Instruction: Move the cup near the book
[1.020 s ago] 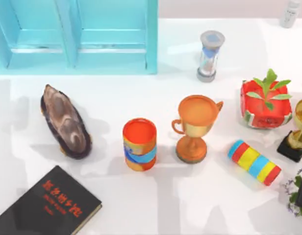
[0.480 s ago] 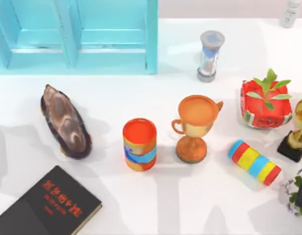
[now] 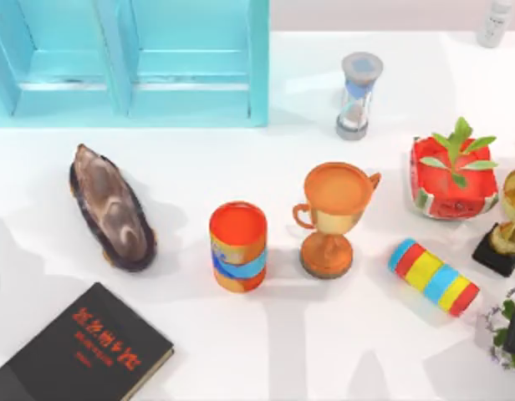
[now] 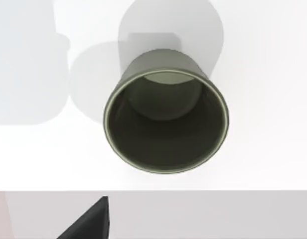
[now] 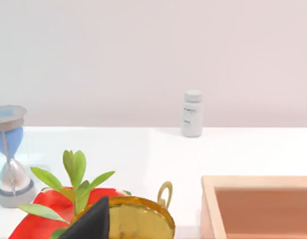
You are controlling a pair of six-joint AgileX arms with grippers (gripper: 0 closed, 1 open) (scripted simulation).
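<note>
Olive cup (image 4: 166, 122) upright on white table (image 4: 273, 99), book (image 3: 82, 351) front-left; jaws' state can't tell.

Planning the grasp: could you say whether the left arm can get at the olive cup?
Probably yes: its wrist camera looks down into the upright olive cup on the table, nothing crowding its rim.

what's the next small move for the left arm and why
Probably lower the left arm onto the dark green cup: its wrist view looks straight into the cup, upright on the white table with nothing holding it; the book lies at the top view's lower left.
</note>
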